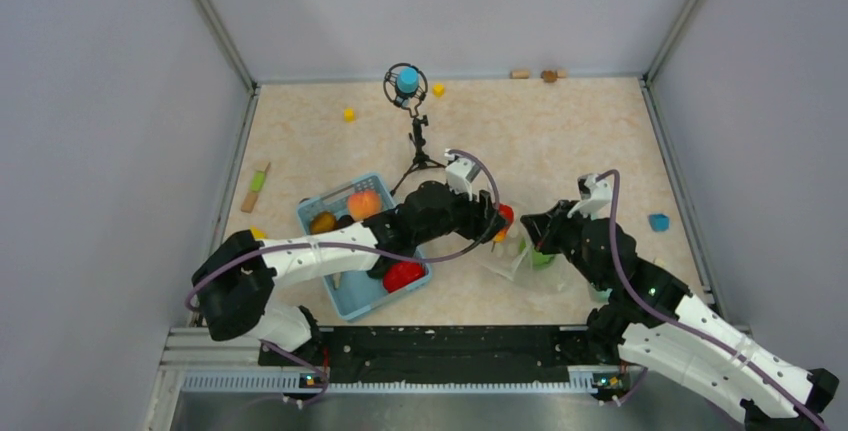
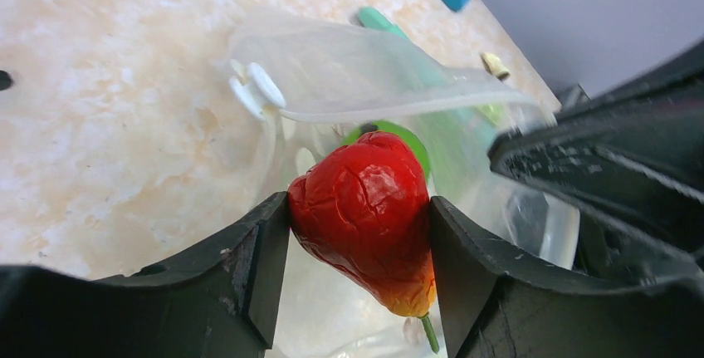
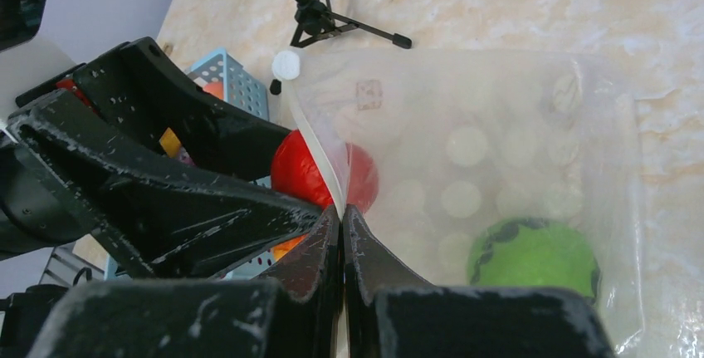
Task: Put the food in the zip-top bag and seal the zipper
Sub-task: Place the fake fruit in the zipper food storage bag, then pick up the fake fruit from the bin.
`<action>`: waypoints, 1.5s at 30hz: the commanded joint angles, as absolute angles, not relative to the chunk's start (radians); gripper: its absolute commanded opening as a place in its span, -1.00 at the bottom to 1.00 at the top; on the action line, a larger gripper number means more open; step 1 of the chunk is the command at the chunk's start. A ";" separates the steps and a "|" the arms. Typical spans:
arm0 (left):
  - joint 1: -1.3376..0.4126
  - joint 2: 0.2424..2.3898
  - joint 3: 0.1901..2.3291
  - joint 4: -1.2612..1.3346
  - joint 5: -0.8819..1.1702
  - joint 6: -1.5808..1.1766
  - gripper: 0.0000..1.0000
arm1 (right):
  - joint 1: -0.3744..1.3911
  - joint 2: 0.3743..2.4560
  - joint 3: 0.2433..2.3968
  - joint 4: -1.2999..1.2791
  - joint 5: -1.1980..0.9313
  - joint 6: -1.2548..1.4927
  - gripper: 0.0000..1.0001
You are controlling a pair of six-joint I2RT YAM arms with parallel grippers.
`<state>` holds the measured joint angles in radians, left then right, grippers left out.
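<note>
The left gripper clamps the red pepper between its two fingers, stem end pointing down, and holds it right at the mouth of the zip-top bag. From the right wrist, one half of the pepper shows bare and the other half shows through the dotted film, so it sits across the bag's edge. The right gripper is fully closed, pinching the bag's upper mouth edge along the zipper, the pale strip that runs up from its fingertips to a small white tab. This lifts that lip clear of the bench, so the mouth gapes toward the left arm. A bright green round fruit already lies inside the bag, near its closed end. From above, the bag lies between the two arms, just right of the blue basket. The basket holds an orange piece, a brown piece and a red piece. A small tripod stand is behind the basket, and a blue cube sits well off to the right.
</note>
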<state>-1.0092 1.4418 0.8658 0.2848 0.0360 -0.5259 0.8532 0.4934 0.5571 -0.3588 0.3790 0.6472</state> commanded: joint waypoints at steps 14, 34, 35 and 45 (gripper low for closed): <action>-1.053 1.517 0.977 0.300 -0.124 -0.539 0.69 | 0.847 0.486 0.588 -0.316 0.361 0.646 -1.00; -1.100 1.190 0.751 0.203 -0.184 -0.574 0.79 | 0.847 0.509 0.586 -0.321 0.376 0.629 -1.00; -1.101 1.160 0.727 0.179 -0.212 -0.585 0.79 | 0.848 0.509 0.586 -0.322 0.377 0.629 -1.00; -1.098 0.823 0.511 -0.178 -0.573 -0.837 0.93 | 0.847 0.519 0.586 -0.323 0.394 0.623 -1.00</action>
